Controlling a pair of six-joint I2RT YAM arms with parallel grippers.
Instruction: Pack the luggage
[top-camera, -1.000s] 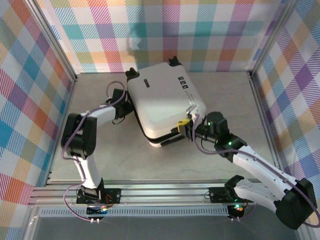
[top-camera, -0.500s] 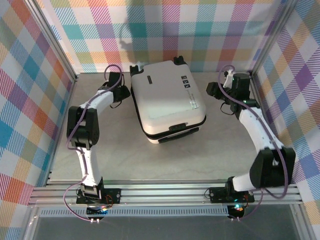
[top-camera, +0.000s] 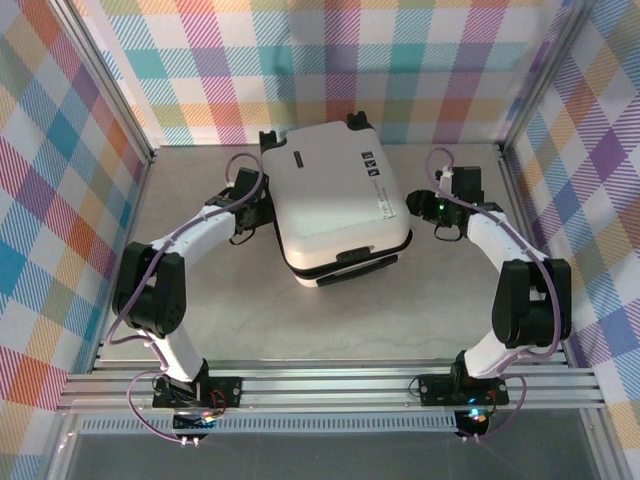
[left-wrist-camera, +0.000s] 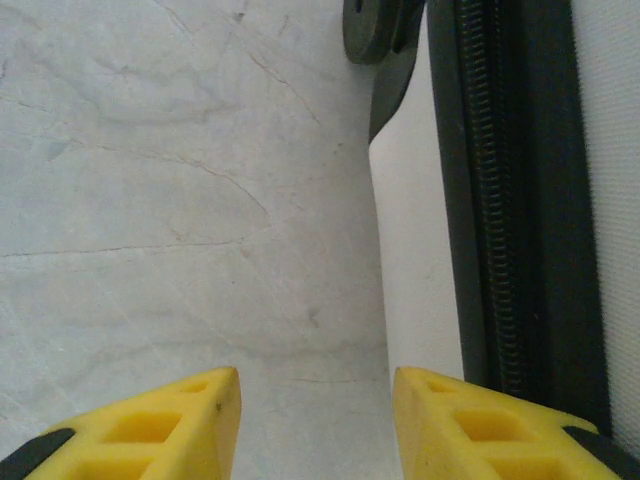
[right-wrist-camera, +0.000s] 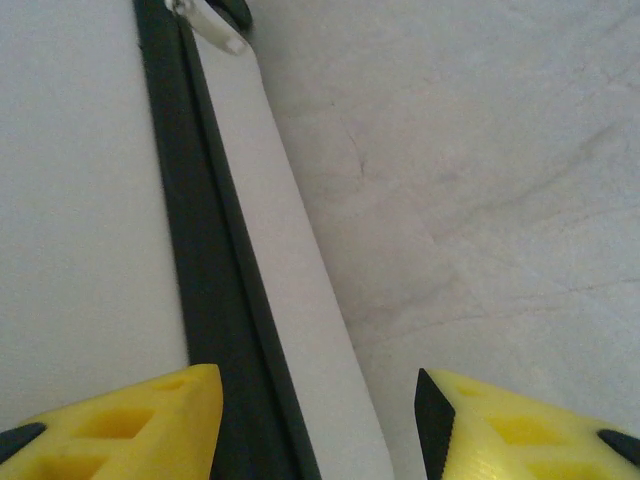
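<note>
Both hands are open and hold nothing. The shut suitcase (top-camera: 335, 200) lies on the counter (top-camera: 200, 300) between them, left hand (left-wrist-camera: 312, 388) just beside one side, right hand (right-wrist-camera: 318, 388) beside the other.

The top external camera sits above and behind the arm bases (top-camera: 195, 390). It looks steeply down and forward over the whole worktop (top-camera: 230, 300), from far enough back to take in both arms, the white suitcase (top-camera: 335, 205) and the plaid walls (top-camera: 330, 60).

The left wrist camera looks out past the left pincer (left-wrist-camera: 315, 425), very close to the worktop. The suitcase's zip seam (left-wrist-camera: 500, 200) runs up the right side of its view, with a wheel (left-wrist-camera: 372, 28) at the top.

The right wrist camera is just as close, looking past the right pincer (right-wrist-camera: 318, 425), with the seam on its left and worktop on its right.

Each wrist view shares one flank of the suitcase with the overhead view, and the two flanks are opposite.
</note>
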